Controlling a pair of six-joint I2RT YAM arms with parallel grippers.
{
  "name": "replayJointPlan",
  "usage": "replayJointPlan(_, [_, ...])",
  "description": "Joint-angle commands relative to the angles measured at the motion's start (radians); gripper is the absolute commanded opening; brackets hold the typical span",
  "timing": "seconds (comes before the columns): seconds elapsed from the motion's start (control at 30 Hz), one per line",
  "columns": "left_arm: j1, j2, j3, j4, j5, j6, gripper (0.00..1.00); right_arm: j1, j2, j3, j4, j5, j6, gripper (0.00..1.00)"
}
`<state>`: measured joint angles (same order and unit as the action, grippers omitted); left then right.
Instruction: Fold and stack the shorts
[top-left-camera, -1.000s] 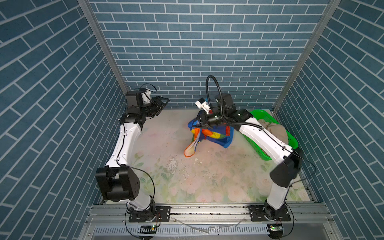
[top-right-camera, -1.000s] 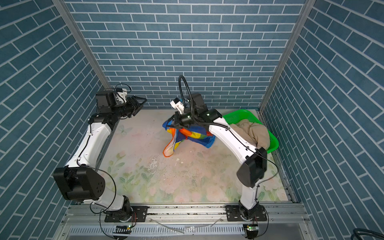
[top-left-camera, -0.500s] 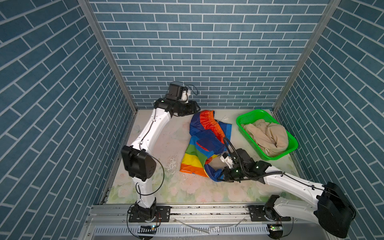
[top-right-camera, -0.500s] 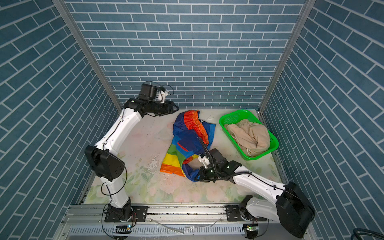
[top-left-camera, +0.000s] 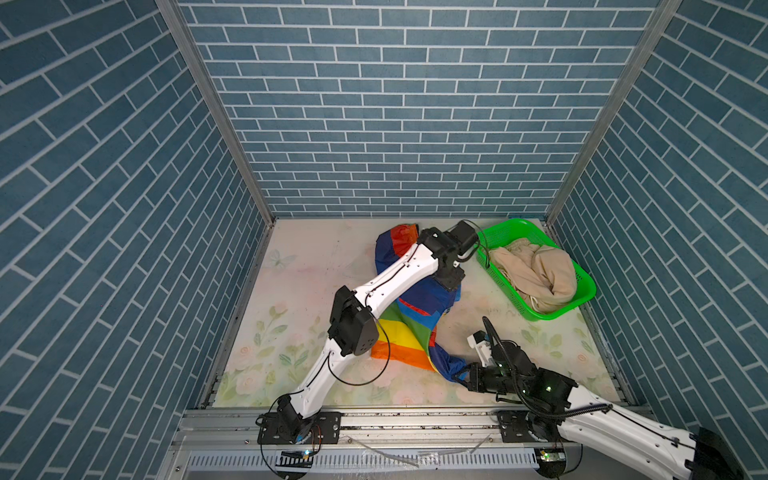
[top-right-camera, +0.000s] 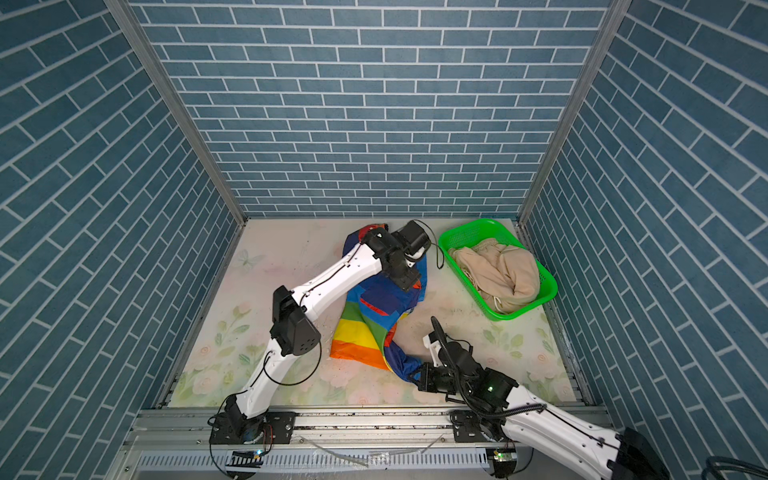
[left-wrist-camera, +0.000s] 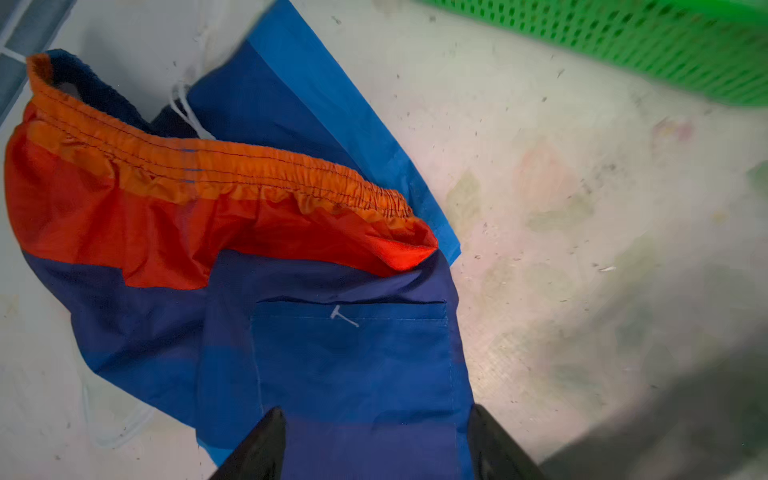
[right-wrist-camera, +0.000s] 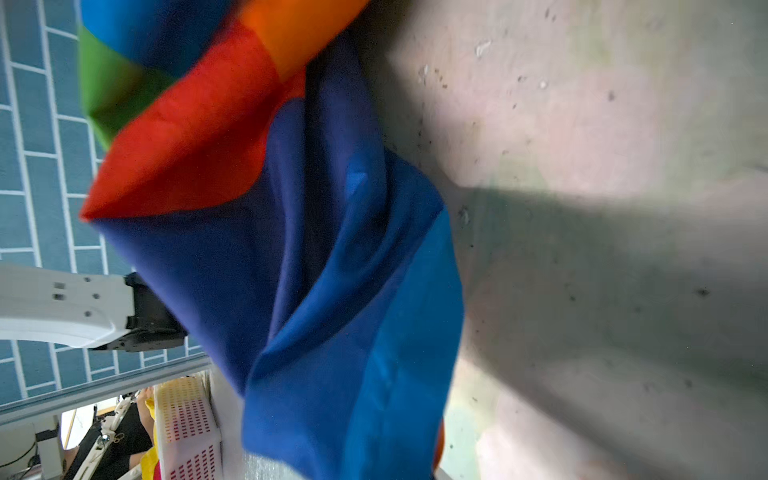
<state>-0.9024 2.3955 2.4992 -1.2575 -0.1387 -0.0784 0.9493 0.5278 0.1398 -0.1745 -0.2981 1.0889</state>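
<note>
Walls: blue brick-pattern panels (top-left-camera: 395, 124) closed three sides.
Corners: bare aluminium posts (top-left-camera: 218, 112).
Floor: pale floral-print mat (top-left-camera: 291, 332), speckled with dirt.

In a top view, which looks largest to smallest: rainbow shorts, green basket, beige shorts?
1. The rainbow shorts and green basket: about alike; the left arm hides part of the shorts.
2. The beige shorts: smallest, inside the basket.

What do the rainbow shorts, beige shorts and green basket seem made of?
The rainbow shorts: likely thin synthetic, slight sheen, crisp creases. The beige shorts: softer matte fabric, probably cotton, rounded folds. The green basket: glossy moulded plastic, perforated walls.
</note>
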Motion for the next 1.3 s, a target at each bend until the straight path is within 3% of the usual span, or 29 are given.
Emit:
replayJointPlan(0.0, [-0.023,0.098,0.114,-0.076,-0.137,0.021,0.71,0.008,-0.096,-0.046,-0.138,0.066,0.07,0.0])
replayJointPlan(0.1, [-0.024,0.17,0.166,-0.053,-0.166,0.009,0.75,0.01,-0.15,-0.063,-0.172,0.072,0.09,0.0])
replayJointPlan(0.37, [-0.013,0.195,0.1,0.116,-0.257,-0.011,0.82,0.01,-0.12,-0.074,-0.154,0.064,0.085,0.0])
replayJointPlan(0.7, [0.108,0.18,0.023,0.341,0.115,-0.209,0.86,0.01,-0.049,-0.083,-0.106,0.053,0.082,0.0])
replayJointPlan(0.9, [0.126,0.277,0.125,0.263,0.048,-0.24,0.86,0.01,-0.051,-0.085,-0.109,0.063,0.083,0.0])
replayJointPlan(1.2, [0.124,0.302,0.077,0.299,0.081,-0.261,0.84,0.009,-0.041,-0.08,-0.12,0.066,0.084,0.0])
replayJointPlan(1.27, [0.125,0.312,0.071,0.3,0.1,-0.261,0.73,0.01,-0.041,-0.078,-0.127,0.068,0.085,0.0])
